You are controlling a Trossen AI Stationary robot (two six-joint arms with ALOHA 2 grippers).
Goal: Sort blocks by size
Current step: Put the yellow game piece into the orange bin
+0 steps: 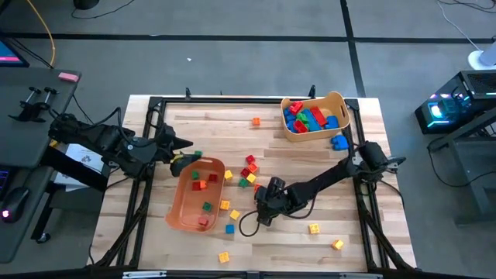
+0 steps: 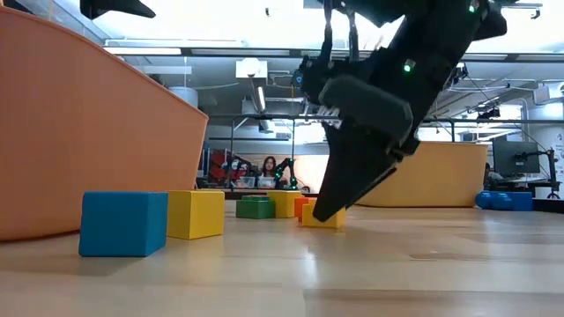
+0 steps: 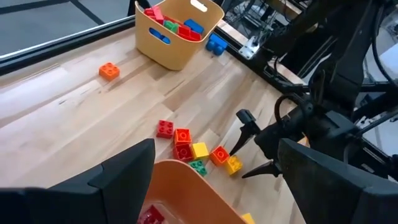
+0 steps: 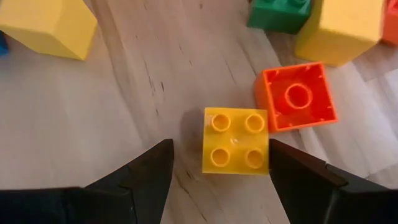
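Observation:
My right gripper (image 4: 219,149) is open and points down over a small yellow brick (image 4: 236,149) that lies on the table with its studs toward the wrist camera. One finger stands on each side of the brick. An orange brick (image 4: 297,96) lies upside down right beside it. In the low view the fingertips (image 2: 322,210) hang just over the yellow brick (image 2: 328,220). My left gripper (image 1: 180,160) is open and empty above the far rim (image 3: 186,174) of the orange bin (image 1: 198,194), which holds several small bricks.
A tan bin (image 1: 314,116) with larger red, blue and green bricks stands at the far right, with a blue brick (image 1: 339,142) outside it. Small loose bricks lie mid-table (image 1: 248,172), near the front (image 1: 314,228) and far back (image 1: 256,122). A black frame (image 1: 155,105) edges the table.

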